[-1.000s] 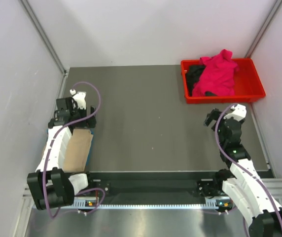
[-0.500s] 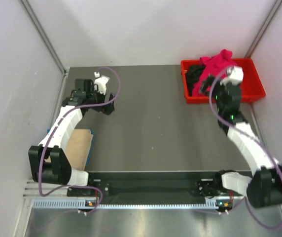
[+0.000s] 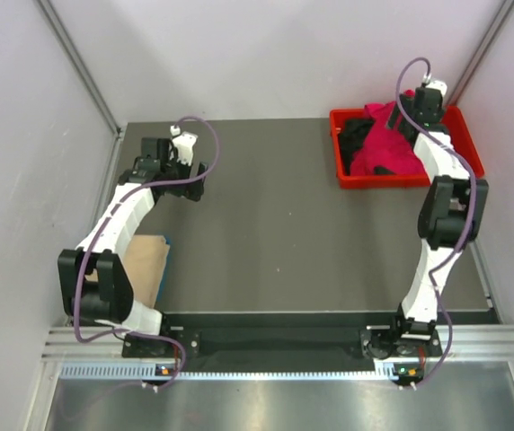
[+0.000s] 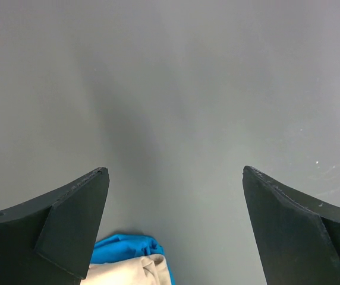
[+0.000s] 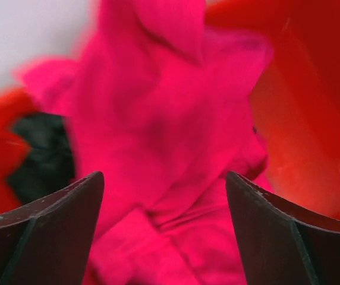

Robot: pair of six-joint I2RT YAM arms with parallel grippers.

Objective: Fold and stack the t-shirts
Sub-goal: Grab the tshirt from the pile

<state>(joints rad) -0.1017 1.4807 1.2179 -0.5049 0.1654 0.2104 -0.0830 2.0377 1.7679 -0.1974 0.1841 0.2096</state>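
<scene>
Only its wrist view shows the right gripper (image 5: 165,175) apart over the pink shirt (image 5: 158,107) in the tray (image 5: 312,89); left gripper (image 4: 175,169), apart, far left of tray. Grey table (image 3: 275,224), white walls (image 3: 266,54).

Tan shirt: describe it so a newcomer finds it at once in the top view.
On the grey table, go to the near-left corner. The tan shirt lies flat there, a folded rectangle. It is the only beige cloth; the pink shirt and black shirt are heaped in the red tray at the far right.
</scene>
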